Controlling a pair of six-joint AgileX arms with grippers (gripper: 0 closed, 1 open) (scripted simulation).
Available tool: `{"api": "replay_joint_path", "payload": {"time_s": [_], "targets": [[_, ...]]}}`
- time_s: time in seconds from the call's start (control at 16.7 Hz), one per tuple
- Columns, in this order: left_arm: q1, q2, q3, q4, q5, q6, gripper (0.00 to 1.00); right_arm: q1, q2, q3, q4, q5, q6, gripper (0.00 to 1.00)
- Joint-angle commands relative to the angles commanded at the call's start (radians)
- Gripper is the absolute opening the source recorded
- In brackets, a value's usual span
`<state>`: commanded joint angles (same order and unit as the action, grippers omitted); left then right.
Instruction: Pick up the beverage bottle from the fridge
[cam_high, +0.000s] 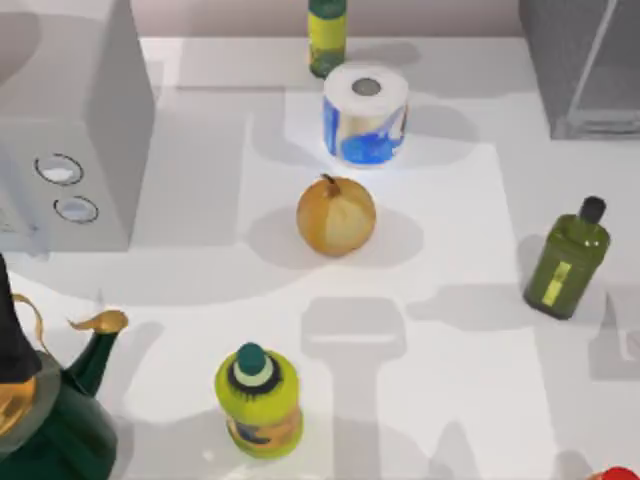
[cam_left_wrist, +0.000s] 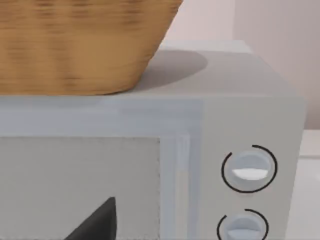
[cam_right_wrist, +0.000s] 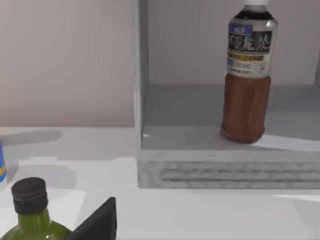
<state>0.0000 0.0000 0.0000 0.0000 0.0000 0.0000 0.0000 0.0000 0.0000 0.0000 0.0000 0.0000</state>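
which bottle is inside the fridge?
The beverage bottle, brown-bodied with a dark label, standing upright inside the fridge; the olive-green black-capped bottle stands on the table.

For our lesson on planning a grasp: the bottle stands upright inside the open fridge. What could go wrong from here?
1. The tall, narrow bottle could tip if nudged.
2. The fridge wall beside it may block a wide approach.
3. The olive bottle stands in front of the fridge; a low reach by the right arm might knock it over.

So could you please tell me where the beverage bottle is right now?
The beverage bottle stands upright inside the fridge in the right wrist view, beyond the olive-green bottle.
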Motion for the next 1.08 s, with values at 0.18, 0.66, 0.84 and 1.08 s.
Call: {"api": "replay_joint_path", "payload": {"time_s": [0.18,0.66,0.84,1.08], "targets": [[0.0,0.0,0.0,0.0,0.0,0.0,1.0,-0.004,0.01,0.001,0.01,-0.004,0.0,1.0],[0.0,0.0,0.0,0.0,0.0,0.0,1.0,-0.156,0.474,0.056,0.454,-0.144,-0.001,1.0],[0.0,0.0,0.0,0.0,0.0,0.0,1.0,-0.24,0.786,0.082,0.717,-0.224,0.003,1.0],[0.0,0.0,0.0,0.0,0.0,0.0,1.0,-0.352,1.185,0.113,1.052,-0.333,0.01,1.0]]}}
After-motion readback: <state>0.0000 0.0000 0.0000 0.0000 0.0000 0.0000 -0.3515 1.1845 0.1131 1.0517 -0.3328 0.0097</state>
